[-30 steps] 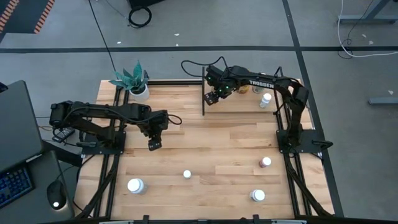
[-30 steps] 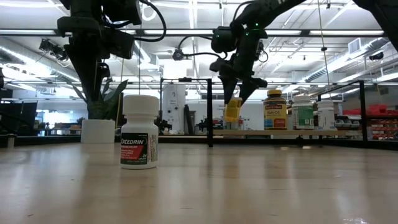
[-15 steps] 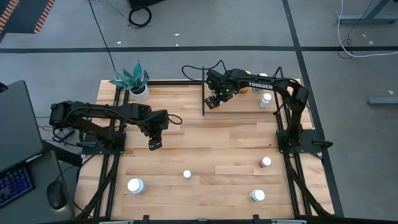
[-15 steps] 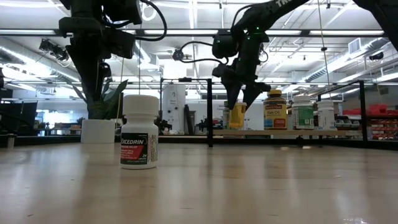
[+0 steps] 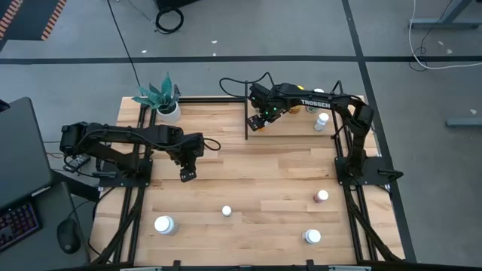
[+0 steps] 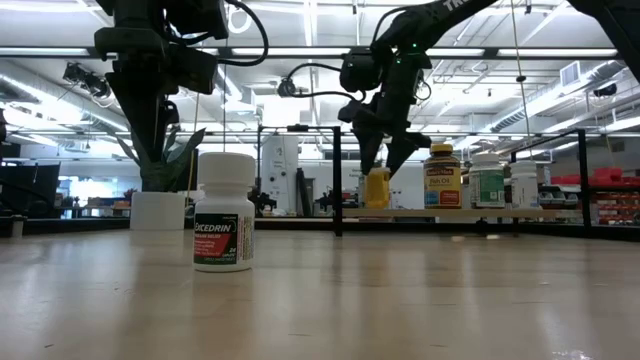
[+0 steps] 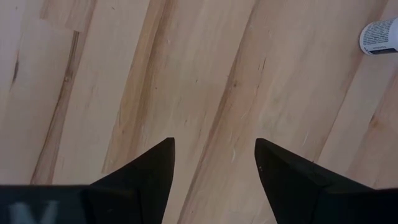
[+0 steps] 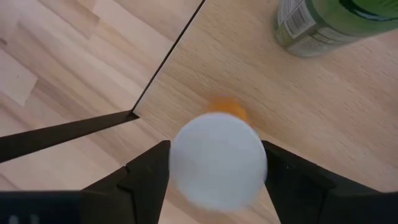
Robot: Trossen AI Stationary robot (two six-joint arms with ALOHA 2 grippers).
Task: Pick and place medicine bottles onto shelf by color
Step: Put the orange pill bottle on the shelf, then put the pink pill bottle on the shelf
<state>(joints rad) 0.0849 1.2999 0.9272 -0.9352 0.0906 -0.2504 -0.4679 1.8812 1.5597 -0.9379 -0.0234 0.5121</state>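
My right gripper (image 5: 259,120) is at the left end of the shelf (image 5: 294,126), shut on a small yellow bottle with a white cap (image 6: 377,190); the cap also shows in the right wrist view (image 8: 217,158). An amber yellow-capped bottle (image 6: 441,177), a green-labelled one (image 6: 487,181) and a white one (image 6: 523,184) stand on the shelf board to its right. My left gripper (image 5: 186,175) hangs open over bare table left of centre. Several more bottles stand on the near part of the table: white ones (image 5: 163,223) (image 5: 227,211) (image 5: 312,236) and a pinkish one (image 5: 321,196). My right gripper holds the yellow bottle by its white cap (image 8: 186,155), pinched between the two fingers (image 8: 146,177). The fingers come from above, pointing down. The bottle stands upright below them, its base (image 6: 377,205) on the shelf board near the left upright.
A black upright (image 6: 338,180) of the shelf stands just left of the held bottle. A teal plant in a white pot (image 5: 162,98) is at the table's far left corner. The white Excedrin bottle (image 6: 224,211) stands near the table's near edge. A laptop (image 5: 19,158) lies left of the table.
My right gripper has gone down toward the shelf's left end with the yellow bottle. The bottle hung tilted above the board a second ago and now stands upright on it.
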